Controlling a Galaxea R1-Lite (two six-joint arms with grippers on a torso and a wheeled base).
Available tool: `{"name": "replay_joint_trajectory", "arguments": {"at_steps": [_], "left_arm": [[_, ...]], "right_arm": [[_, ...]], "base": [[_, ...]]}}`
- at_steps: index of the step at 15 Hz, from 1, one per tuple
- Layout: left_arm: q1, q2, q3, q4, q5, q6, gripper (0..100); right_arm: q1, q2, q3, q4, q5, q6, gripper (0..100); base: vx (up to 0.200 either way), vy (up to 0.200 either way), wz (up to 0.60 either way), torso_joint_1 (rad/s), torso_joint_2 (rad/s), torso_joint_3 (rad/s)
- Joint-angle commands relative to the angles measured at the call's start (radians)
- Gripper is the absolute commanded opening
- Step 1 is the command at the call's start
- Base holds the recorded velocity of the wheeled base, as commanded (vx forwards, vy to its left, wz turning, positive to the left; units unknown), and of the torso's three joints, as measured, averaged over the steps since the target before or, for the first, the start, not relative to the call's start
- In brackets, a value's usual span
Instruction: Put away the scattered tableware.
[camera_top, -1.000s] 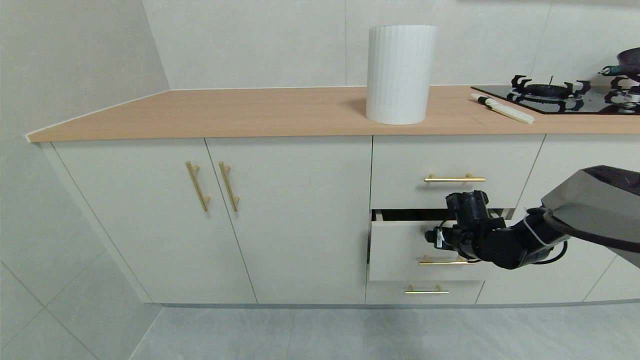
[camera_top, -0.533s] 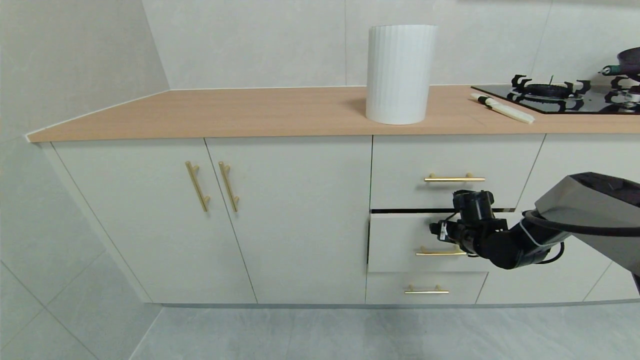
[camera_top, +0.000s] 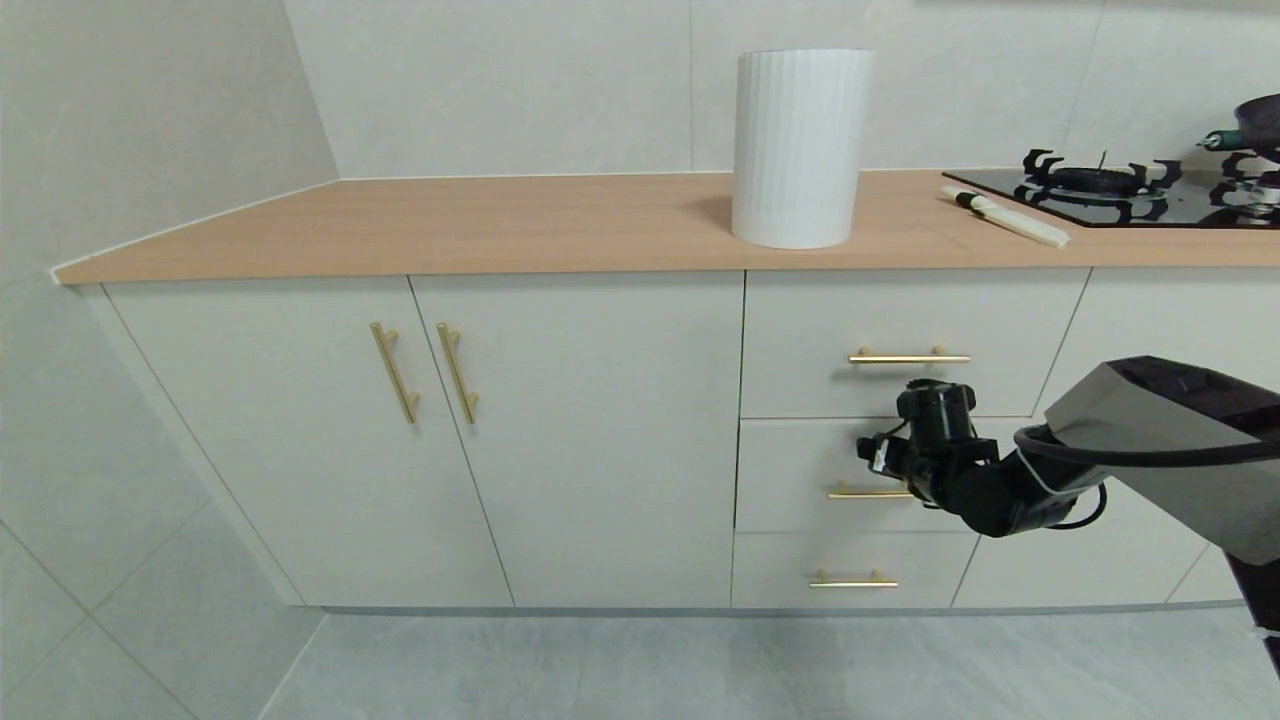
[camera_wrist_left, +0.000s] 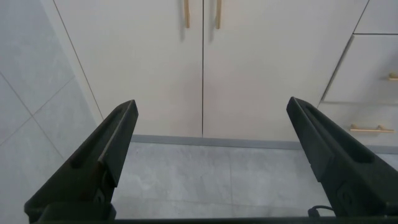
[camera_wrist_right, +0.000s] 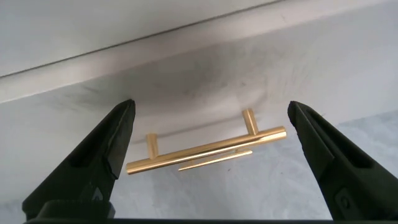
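My right gripper (camera_top: 884, 468) stands open against the front of the middle drawer (camera_top: 790, 475), just above its gold handle (camera_top: 868, 491). That drawer sits flush with the cabinet. In the right wrist view the open fingers (camera_wrist_right: 112, 149) frame the gold handle (camera_wrist_right: 205, 149) close ahead of the right gripper (camera_wrist_right: 211, 109). A pale long utensil (camera_top: 1003, 217) with a dark band lies on the wooden counter (camera_top: 500, 225) beside the stove. My left gripper (camera_wrist_left: 211, 109) hangs open and empty, low before the cabinet doors (camera_wrist_left: 202, 56) and above the floor.
A tall white ribbed cylinder (camera_top: 797, 148) stands on the counter above the drawers. A black gas hob (camera_top: 1120, 192) with a pan on it is at the far right. The top drawer (camera_top: 905, 345) and bottom drawer (camera_top: 850, 578) are shut. Grey tiled floor (camera_top: 640, 665) lies below.
The middle drawer was partly pulled out and has slid in until shut. My right gripper moved forward toward the cabinet with it.
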Motion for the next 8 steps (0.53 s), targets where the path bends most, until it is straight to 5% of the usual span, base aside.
{"name": "replay_joint_trajectory", "arguments": {"at_steps": [1, 8], "left_arm": [[0.0, 0.0, 0.0, 0.0, 0.001, 0.0, 100], [0.0, 0.0, 0.0, 0.0, 0.001, 0.0, 100]], "right_arm": [[-0.002, 0.008, -0.021, 0.0, -0.002, 0.01, 100], [-0.018, -0.007, -0.021, 0.0, -0.02, 0.016, 100]], "base": [[0.0, 0.0, 0.0, 0.0, 0.0, 0.0], [0.0, 0.0, 0.0, 0.0, 0.0, 0.0]]}}
